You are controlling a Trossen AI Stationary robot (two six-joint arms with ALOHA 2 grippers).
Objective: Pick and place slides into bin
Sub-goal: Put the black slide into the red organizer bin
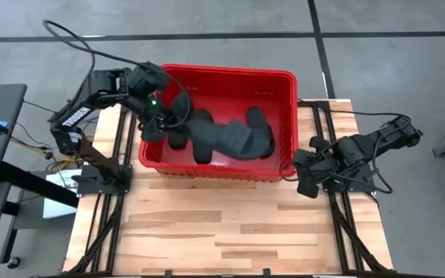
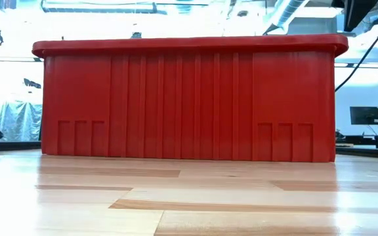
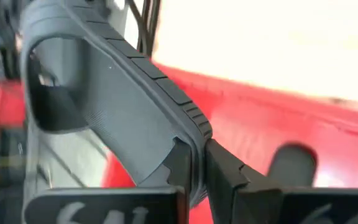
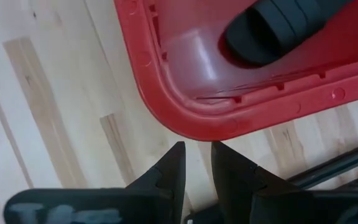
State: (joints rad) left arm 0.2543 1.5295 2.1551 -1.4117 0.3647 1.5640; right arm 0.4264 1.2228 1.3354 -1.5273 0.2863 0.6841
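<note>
Slides point(image 1: 234, 139) lie spread out in the red bin point(image 1: 284, 77) at the worktop's point(image 1: 230, 232) far edge. Left end effector point(image 3: 197, 165), over the bin's left end, pinches the edge of one slide point(image 3: 123, 106), held above the rest. Right end effector point(image 4: 197, 162) waits outside the bin's right corner, fingers slightly apart, empty.

A red bin point(image 1: 288, 123) is seen on the wooden table point(image 1: 230, 224), toward its far edge. Black slides point(image 1: 234, 139) lie spread out inside it. The left gripper point(image 1: 163, 123) is positioned over the bin's left end, above a slide there. The right gripper point(image 1: 306, 171) is placed outside the bin, just beside its right wall, well above the table.
</note>
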